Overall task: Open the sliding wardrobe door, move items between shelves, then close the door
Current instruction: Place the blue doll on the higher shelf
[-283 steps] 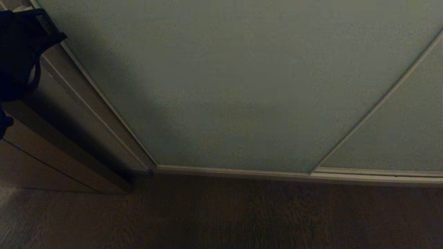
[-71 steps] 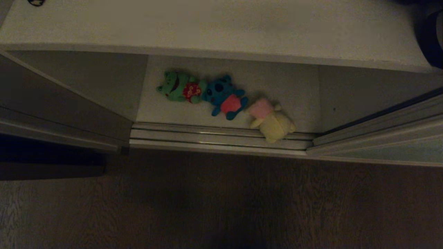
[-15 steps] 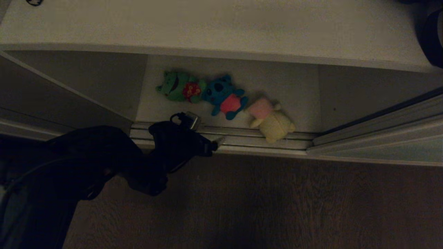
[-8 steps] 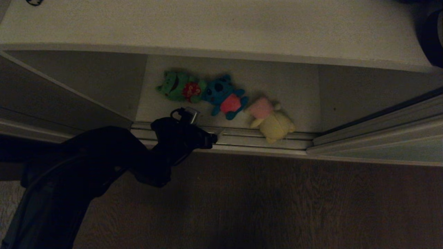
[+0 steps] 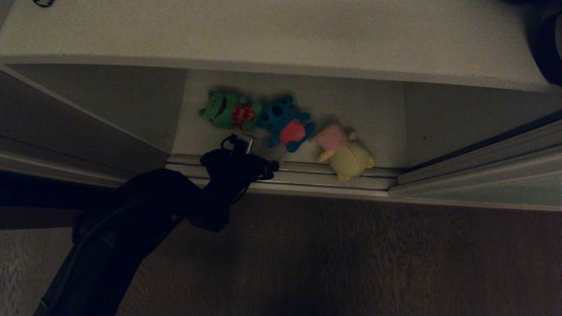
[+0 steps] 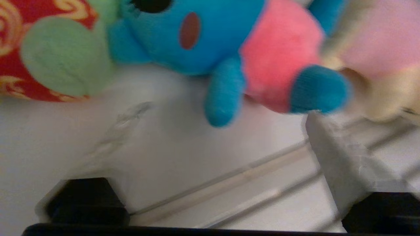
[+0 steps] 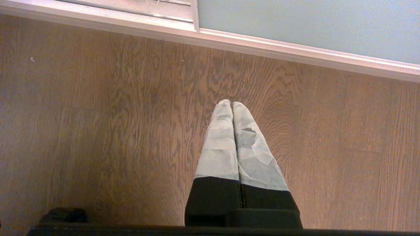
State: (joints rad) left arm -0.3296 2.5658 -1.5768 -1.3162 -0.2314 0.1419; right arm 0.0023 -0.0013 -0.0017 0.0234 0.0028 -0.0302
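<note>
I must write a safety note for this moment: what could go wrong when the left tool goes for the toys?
1. The open left tool is near the blue plush toy with pink belly, which touches the green plush toy with red; closing may catch both.
2. The cream-yellow plush toy overlaps the ribbed metal floor track; it may block the door.

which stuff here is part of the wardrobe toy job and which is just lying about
Part of the job:
- blue toy
- green toy
- cream-yellow toy
- lower shelf they lie on
- upper shelf
- sliding door, pushed aside
- left tool, open near the blue toy

Just lying about:
- floor track
- wood floor
- right tool, parked shut over the floor
</note>
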